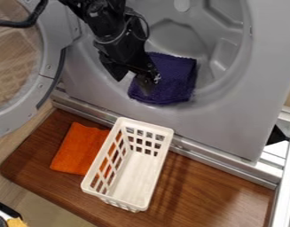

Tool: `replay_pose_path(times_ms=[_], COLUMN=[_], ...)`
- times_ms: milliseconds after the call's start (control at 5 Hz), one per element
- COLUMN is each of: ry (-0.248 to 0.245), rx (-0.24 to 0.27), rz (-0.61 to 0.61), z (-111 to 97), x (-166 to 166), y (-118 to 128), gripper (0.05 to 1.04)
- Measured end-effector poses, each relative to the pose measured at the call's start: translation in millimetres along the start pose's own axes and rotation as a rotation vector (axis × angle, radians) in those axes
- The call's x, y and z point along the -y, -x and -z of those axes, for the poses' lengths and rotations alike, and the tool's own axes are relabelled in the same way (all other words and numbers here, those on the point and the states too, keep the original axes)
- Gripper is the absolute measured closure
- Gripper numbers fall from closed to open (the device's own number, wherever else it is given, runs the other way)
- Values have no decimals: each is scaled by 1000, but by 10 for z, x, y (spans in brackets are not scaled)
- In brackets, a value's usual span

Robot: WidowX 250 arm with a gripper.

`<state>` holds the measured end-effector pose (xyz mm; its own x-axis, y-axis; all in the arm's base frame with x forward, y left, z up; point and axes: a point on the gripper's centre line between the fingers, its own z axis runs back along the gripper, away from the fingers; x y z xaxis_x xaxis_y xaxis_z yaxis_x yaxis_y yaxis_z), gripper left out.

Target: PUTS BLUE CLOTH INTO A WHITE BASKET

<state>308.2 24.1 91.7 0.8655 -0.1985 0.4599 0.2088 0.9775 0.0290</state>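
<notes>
My black gripper (132, 80) hangs in front of the machine's round opening, its two fingers spread apart. One finger is over the left part of the blue cloth (174, 80), and the other is off to the cloth's left. The dark blue-purple cloth lies bunched on the lower lip of the opening. Whether the near finger touches it, I cannot tell. Below, on the brown wooden board, stands the white basket (135, 173), its bottom bare and its sides slotted.
An orange cloth (76, 148) lies on the board (212, 190) along the basket's left side. The machine's round door (49, 71) stands open at the left. A metal rail (224, 162) runs between machine and board.
</notes>
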Motion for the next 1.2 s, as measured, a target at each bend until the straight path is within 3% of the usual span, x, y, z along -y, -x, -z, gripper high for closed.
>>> replay_pose_path(times_ms=[600, 1000, 1200], ry=[-15, 11, 16], rx=[-63, -128, -113], rz=[-90, -197, -211], z=[125, 282, 362], x=[-119, -292, -301], y=[153, 219, 185], gripper=[82, 82, 82])
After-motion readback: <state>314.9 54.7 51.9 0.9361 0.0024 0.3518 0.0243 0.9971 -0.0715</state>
